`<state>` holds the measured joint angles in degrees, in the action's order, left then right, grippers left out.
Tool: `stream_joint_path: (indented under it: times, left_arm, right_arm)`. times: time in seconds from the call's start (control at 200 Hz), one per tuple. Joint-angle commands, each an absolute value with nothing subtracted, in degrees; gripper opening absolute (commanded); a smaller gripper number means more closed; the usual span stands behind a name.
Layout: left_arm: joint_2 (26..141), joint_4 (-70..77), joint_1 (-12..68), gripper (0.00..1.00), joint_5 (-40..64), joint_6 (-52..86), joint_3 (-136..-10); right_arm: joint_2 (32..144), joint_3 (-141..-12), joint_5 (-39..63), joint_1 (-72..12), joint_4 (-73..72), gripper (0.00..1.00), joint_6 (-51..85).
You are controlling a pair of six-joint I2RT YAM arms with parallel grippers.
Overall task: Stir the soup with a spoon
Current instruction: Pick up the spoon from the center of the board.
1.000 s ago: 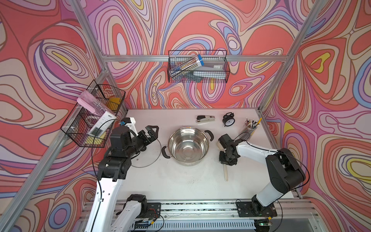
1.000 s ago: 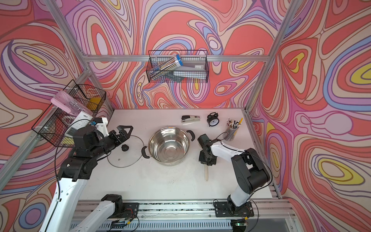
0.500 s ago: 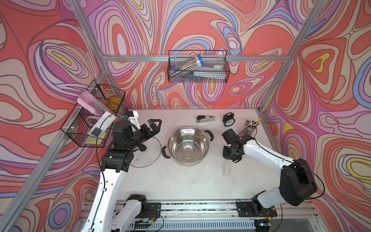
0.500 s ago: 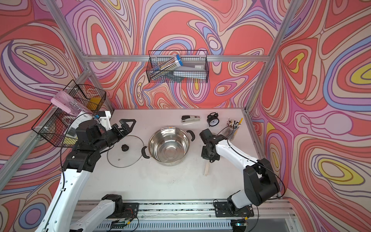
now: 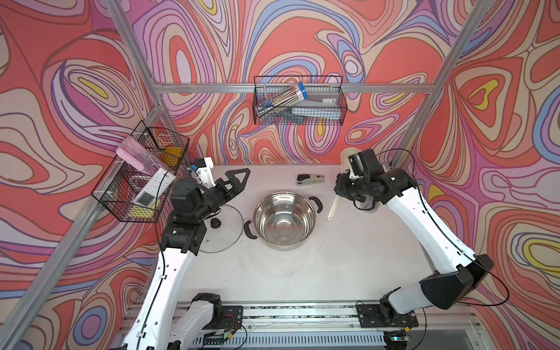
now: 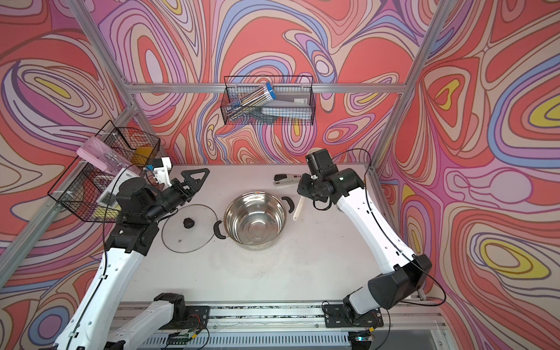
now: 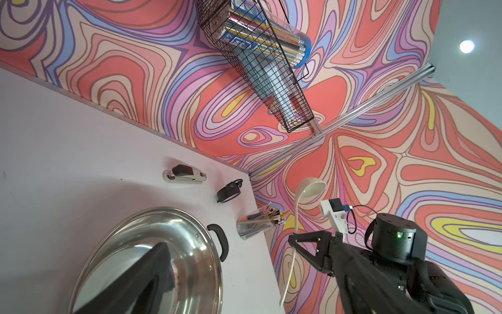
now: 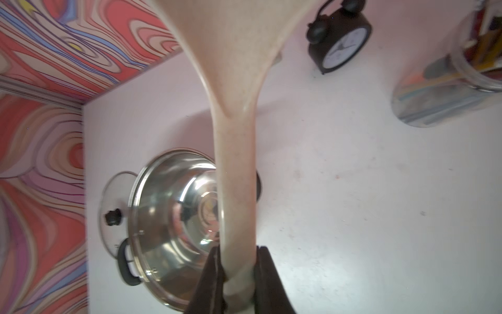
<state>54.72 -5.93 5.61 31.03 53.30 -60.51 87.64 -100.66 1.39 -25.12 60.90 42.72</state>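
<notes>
The right gripper (image 8: pixel 238 250) has its black fingers (image 8: pixel 212 280) pinched tight on the slim handle of the cream-beige plastic ladle (image 5: pixel 332 209). It holds the ladle up off the white counter (image 5: pixel 348 266) with the deep round bowl uppermost and the handle end pointing down. From where I stand, the handle end hangs just beside the right black handle of the round stainless-steel pot (image 5: pixel 266 218). I cannot tell whether it touches the counter.

The pot stands uncovered in the middle of the counter, its shiny bottom showing. The round clear glass lid with a black knob (image 5: pixel 227 236) lies flat just beside it on the left.

Above the far edge of that lid hovers the left gripper (image 5: pixel 239 181), its fingers spread wide and gripping nothing.

Behind the pot lies a black-and-white stapler (image 5: pixel 309 179). In the right rear corner, close to the right arm, stand a small black alarm clock (image 8: pixel 339 46) and a clear jar of pencils (image 8: pixel 440 89). The arm hides both in both top views.

A black wire basket (image 5: pixel 298 100) hangs on the back wall and another wire basket (image 5: pixel 139 175) hangs on the left wall, close behind the left arm.
</notes>
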Motion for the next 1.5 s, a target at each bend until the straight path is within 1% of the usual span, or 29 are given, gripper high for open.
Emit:
stream_joint_path:
  times: [0.0,0.11,0.23,0.346,0.471,0.636,0.866,1.002,1.142,1.257,1.407,1.492]
  left_arm:
    - [53.5,0.8,7.4,0.94,30.6,55.8,-58.7]
    - [53.1,2.1,9.9,0.93,28.8,55.8,-57.2]
    - [53.2,2.5,14.4,0.93,25.3,54.4,-56.5]
    - [54.1,1.5,18.3,0.93,22.1,52.9,-57.0]
    - [56.1,0.5,21.1,0.92,20.4,50.9,-58.1]
    - [57.9,1.6,22.4,0.9,19.9,50.4,-58.7]
    - [60.6,4.2,23.2,0.67,22.6,51.7,-60.7]
    - [61.6,5.7,23.5,0.52,23.6,53.2,-61.3]
    - [62.1,5.6,23.7,0.4,24.0,53.5,-61.8]
    - [61.9,5.6,23.9,0.33,23.8,53.8,-61.4]
    - [61.8,5.4,24.0,0.15,23.9,54.0,-61.4]
    - [61.8,5.3,24.1,0.1,23.5,54.3,-61.2]
  right_arm:
    - [91.2,-103.7,13.3,-25.7,53.5,0.0,56.0]
    - [94.6,-106.8,19.3,-26.9,45.7,0.0,66.5]
    - [97.6,-110.7,20.3,-29.0,41.0,0.0,75.1]
    - [98.7,-111.3,20.7,-30.8,36.5,0.0,82.0]
    - [99.6,-111.4,22.0,-32.6,33.1,0.0,87.1]
    - [99.8,-110.5,22.5,-35.0,30.7,0.0,89.8]
    - [99.0,-107.1,21.4,-36.2,27.8,0.0,92.0]
    - [99.5,-107.3,21.4,-36.9,27.7,0.0,92.3]
    - [99.0,-105.7,21.0,-37.2,26.0,0.0,93.6]
    - [98.9,-105.3,21.0,-37.4,26.2,0.0,93.5]
    - [98.0,-103.7,20.9,-37.4,25.2,0.0,94.0]
    - [97.9,-103.4,21.1,-37.4,25.0,0.0,94.1]
